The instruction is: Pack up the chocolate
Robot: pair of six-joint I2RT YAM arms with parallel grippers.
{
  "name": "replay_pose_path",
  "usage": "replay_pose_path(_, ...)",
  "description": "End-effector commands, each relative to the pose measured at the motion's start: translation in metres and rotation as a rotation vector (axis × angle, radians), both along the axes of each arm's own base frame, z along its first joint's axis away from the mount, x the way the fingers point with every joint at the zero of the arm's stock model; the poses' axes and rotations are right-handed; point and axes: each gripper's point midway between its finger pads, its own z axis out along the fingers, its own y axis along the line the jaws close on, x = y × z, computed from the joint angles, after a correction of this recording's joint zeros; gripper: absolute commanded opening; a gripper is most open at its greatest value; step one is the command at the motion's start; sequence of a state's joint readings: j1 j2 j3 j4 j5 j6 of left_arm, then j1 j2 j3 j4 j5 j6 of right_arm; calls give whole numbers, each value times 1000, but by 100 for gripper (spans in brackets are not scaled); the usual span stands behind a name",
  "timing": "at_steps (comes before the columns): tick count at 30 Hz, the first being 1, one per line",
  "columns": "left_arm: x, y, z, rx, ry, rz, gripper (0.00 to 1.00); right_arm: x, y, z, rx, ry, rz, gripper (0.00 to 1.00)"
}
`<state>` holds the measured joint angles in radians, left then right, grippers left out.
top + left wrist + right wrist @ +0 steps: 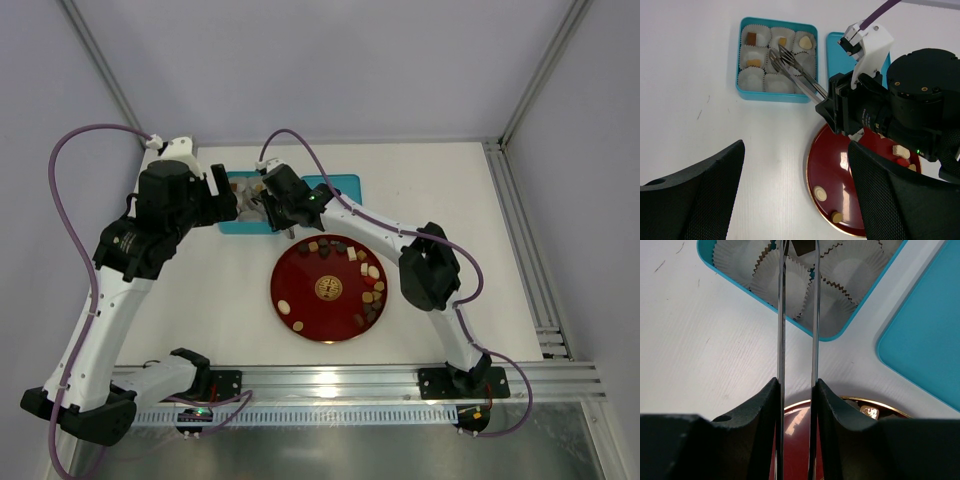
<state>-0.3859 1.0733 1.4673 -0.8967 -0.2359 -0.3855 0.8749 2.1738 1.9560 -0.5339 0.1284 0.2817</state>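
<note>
Now the right hand (796, 385) squeezes the tongs (781, 315), which point straight out from it and pinch a dark chocolate (802, 246) over the paper cups (785, 280) in the box (770, 97), while the left hand (795, 187) hangs wide open and empty nearby and more pieces (373, 272) sit on the plate (300, 275).

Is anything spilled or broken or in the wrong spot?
No, nothing stands out. The chocolate pieces sit on the red plate or in the paper cups of the blue tin, none on the table. The lid lies flat beside the tin, and the right gripper holds the tongs over the tin.
</note>
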Motion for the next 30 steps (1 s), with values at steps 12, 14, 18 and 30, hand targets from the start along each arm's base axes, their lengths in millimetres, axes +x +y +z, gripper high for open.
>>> replay_pose_path(12, 0, 2, 5, -4, -19, 8, 82, 12, 6, 12, 22, -52, -4, 40)
replay_pose_path(14, 0, 2, 5, -4, -18, 8, 82, 12, 7, 14, 23, -54, -2, 40)
replay_pose_path(18, -1, 2, 5, -6, -20, 9, 82, 14, 7, 18, 29, -62, -6, 40)
replay_pose_path(30, 0, 1, 7, -14, -23, 7, 82, 13, 0, 66, 71, -125, -15, 40)
